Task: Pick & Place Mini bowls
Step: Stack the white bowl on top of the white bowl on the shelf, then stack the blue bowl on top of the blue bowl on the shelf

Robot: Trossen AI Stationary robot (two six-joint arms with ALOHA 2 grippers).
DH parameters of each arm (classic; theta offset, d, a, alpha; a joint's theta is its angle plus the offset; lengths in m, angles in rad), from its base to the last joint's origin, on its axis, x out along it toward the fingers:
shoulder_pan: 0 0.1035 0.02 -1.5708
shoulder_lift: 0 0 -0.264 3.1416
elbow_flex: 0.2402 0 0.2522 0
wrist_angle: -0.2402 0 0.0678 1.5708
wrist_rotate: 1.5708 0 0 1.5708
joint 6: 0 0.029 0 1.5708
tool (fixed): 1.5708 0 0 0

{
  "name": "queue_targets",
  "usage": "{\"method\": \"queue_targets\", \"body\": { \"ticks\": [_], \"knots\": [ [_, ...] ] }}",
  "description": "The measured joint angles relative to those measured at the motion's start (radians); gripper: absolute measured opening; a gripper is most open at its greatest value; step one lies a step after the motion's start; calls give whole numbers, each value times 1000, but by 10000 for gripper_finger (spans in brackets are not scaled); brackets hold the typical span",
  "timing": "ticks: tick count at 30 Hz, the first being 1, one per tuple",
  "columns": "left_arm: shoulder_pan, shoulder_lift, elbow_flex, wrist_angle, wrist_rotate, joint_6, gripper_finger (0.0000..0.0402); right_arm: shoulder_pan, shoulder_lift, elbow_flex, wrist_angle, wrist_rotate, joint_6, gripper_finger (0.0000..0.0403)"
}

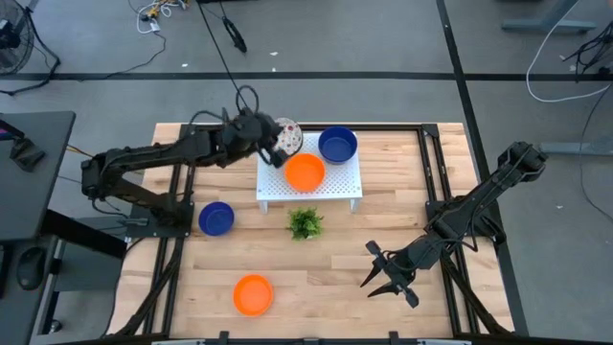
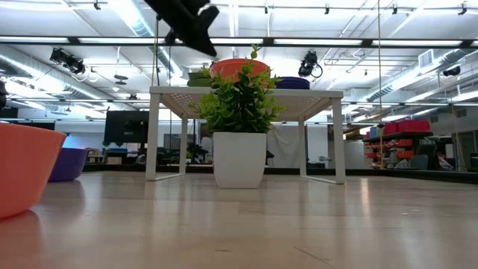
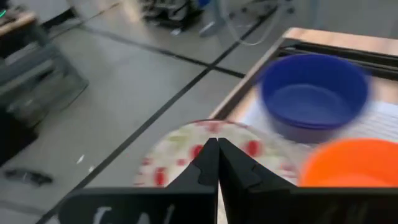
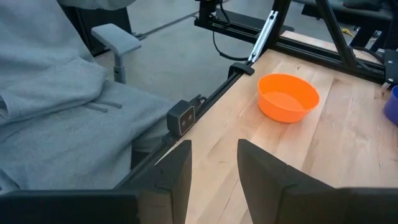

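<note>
a: left side first. what is seen?

b: a blue bowl (image 1: pixel 215 218) is found on the table at the left, and an orange bowl (image 1: pixel 253 294) near the front edge. the left gripper (image 1: pixel 271 146) is held over the rack's (image 1: pixel 335 191) left back corner, its fingers (image 3: pixel 208 165) pressed together, empty, above a speckled bowl (image 1: pixel 287 135) that rests on the rack.

a: and the middle?

b: a second orange bowl (image 1: pixel 305 172) and a second blue bowl (image 1: pixel 337 145) are seen on top of the rack, just beside each other. a small plant (image 1: pixel 306 223) is placed in front of the rack.

a: right side?

b: the right gripper (image 1: pixel 387 280) is parked over the front right of the table, jaws spread, nothing held. a person in a grey hoodie (image 4: pixel 68 106) is seen beyond the table edge in the right wrist view.
</note>
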Motion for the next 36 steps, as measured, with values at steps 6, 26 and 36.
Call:
{"method": "queue_targets", "body": {
  "ticks": [6,26,36],
  "knots": [
    [123,31,0,23,55,-44,4,-2,0,0,3,3,0,130],
    [177,67,0,89,159,-60,7,-3,0,0,-5,3,0,130],
    [-149,-86,1,-178,93,22,3,-3,0,0,-22,3,8,130]
  ]
}}
